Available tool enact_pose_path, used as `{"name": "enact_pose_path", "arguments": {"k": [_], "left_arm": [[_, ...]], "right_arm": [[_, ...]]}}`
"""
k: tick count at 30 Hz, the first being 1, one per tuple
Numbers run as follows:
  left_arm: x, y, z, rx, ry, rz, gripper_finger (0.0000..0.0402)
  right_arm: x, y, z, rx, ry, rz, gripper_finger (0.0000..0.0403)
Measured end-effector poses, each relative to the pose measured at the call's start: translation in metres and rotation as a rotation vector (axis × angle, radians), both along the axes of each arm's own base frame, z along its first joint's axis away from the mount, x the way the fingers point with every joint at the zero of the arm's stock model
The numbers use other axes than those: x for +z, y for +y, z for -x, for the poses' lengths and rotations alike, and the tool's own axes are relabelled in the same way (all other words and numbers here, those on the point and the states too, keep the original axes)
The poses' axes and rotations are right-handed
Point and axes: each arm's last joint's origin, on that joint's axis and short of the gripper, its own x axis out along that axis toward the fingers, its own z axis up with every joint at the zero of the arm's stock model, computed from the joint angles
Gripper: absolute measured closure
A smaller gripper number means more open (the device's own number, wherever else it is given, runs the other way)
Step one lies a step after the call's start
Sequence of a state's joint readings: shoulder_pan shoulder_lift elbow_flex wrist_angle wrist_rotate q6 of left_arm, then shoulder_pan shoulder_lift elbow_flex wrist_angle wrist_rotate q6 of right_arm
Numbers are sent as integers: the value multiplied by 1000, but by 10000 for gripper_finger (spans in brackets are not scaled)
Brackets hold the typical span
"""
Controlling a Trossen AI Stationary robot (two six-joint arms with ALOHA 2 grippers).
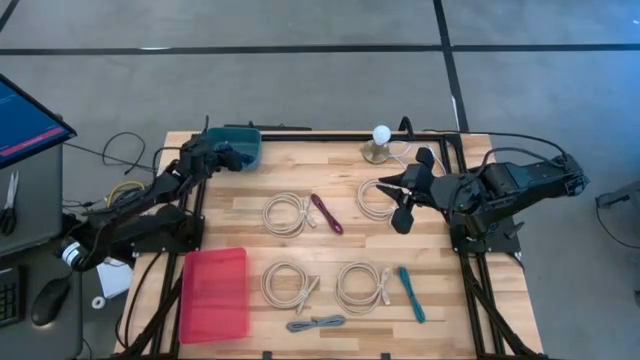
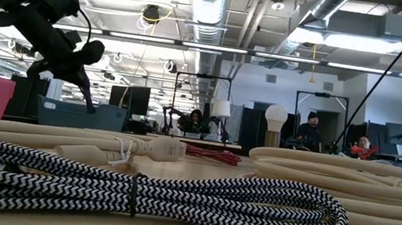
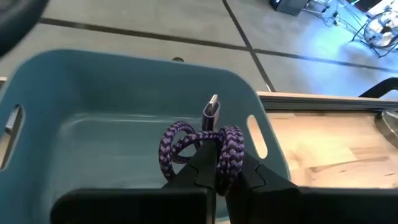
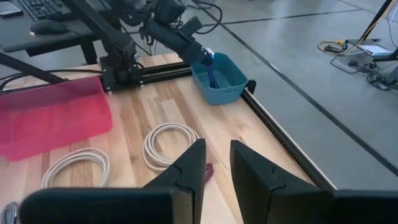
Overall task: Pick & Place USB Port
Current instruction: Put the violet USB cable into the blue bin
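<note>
The left gripper [image 3: 216, 163] hangs over the teal bin [image 3: 93, 118] at the desk's [image 1: 340, 250] far left corner, its fingers [image 3: 200, 168] clamped on a purple braided USB cable [image 3: 202, 142] whose silver plug points up. The cable hangs above the bin's floor, seemingly not touching it. The right gripper [image 4: 216, 163] waits over the desk's right side near a cream cable coil [image 1: 377, 199], fingers slightly apart and holding nothing. A red bin [image 1: 214, 292] lies at the near left; a maroon cable [image 1: 327, 213], a teal cable [image 1: 411, 293] and a grey cable [image 1: 315, 323] lie elsewhere.
</note>
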State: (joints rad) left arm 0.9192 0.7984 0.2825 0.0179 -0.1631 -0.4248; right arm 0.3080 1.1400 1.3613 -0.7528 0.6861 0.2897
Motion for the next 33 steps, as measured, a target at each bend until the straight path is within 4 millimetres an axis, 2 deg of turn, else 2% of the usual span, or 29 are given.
{"name": "enact_pose_path", "arguments": {"k": [6, 13, 26, 33], "left_arm": [[-8, 4, -3, 0, 24, 36, 391], [-10, 6, -4, 13, 34, 40, 356], [-7, 7, -5, 3, 10, 17, 246], [4, 5, -4, -29, 6, -74, 247]], "right_arm": [[0, 0, 0, 1, 0, -1, 337], [0, 0, 0, 3, 1, -2, 337], [0, 0, 0, 4, 1, -2, 337], [0, 0, 1, 4, 4, -1, 337]]}}
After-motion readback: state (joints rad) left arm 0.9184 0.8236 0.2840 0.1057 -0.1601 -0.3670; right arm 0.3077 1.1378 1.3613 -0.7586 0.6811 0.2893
